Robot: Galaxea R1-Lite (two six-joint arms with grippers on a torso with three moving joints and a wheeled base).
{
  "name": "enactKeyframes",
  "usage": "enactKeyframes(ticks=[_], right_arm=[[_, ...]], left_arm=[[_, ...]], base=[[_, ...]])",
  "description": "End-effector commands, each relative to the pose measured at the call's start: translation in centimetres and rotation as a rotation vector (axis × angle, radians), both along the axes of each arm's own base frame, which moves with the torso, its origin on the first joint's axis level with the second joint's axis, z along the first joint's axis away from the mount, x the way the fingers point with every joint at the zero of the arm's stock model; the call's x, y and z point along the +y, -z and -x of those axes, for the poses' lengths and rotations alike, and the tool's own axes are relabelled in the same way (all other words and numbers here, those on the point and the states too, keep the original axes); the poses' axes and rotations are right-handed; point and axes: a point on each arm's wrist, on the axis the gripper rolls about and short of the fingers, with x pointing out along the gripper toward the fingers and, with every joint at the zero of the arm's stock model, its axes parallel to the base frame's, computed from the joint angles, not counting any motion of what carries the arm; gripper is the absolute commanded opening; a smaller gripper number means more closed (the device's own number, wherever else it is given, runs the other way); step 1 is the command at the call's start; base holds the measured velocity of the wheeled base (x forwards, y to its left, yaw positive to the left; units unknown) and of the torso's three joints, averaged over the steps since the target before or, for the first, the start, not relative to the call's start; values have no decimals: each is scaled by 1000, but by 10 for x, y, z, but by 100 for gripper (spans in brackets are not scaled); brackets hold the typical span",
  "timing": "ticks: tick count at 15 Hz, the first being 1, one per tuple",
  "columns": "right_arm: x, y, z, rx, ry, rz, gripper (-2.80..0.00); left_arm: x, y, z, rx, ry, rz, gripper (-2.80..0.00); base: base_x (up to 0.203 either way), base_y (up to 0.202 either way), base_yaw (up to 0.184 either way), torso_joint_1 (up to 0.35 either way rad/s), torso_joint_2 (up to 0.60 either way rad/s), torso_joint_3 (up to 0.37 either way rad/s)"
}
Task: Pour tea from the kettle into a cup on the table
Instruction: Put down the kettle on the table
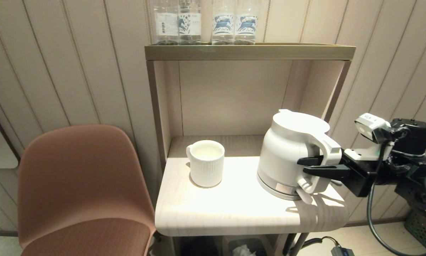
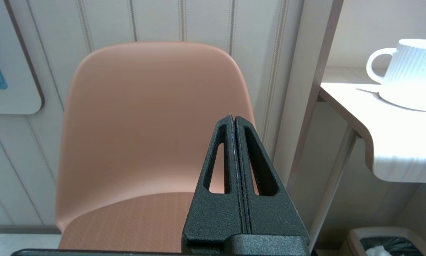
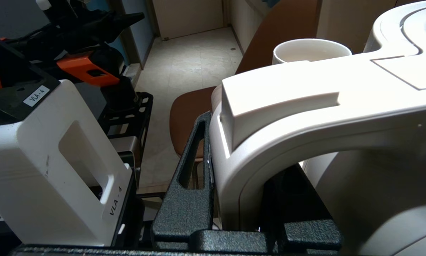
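Note:
The white kettle [image 1: 287, 153] is at the right end of the light wood table [image 1: 234, 213], its loop handle [image 3: 305, 106] turned to the right. My right gripper [image 1: 302, 166] comes in from the right and is shut on that handle, one finger [image 3: 195, 170] pressed on its outer side and the other inside the loop. The ribbed white cup [image 1: 206, 163] stands upright on the table's left part, well apart from the kettle. It also shows beyond the handle as the cup [image 3: 310, 49]. My left gripper [image 2: 234, 117] is shut on nothing, low beside the table, out of the head view.
A brown chair [image 1: 85, 185] stands close against the table's left side. The shelf frame [image 1: 163, 106] rises behind the table, with several clear water bottles [image 1: 205, 21] on top. A bin [image 1: 241, 249] sits under the table.

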Motion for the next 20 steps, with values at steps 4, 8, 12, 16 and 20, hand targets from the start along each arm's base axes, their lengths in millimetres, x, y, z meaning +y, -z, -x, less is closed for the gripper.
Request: enactKeyframes(ticks=[4,8,12,16,20], right_arm=[[0,0,-4,-8,-46,-7,-280],[-1,-2,-15,-17,-43,-6,-280],[-1,-5,-18,-20,-46,-6,-280],[-1,-11,-22,-46,-45,-4,-280],[-1,-10,-25,-45,-46,-4,-280]], left_arm=[[0,0,0,-2,0,1,-280],[0,0,0,-2,0,1,-280],[0,0,0,-2,-2,1,-280],[0,0,0,-2,0,2,-280],[0,0,0,-2,0,1,-280]], base=[[0,0,0,0,0,0],[0,0,0,0,0,0],[0,0,0,0,0,0],[0,0,0,0,0,0],[0,0,0,0,0,0]])
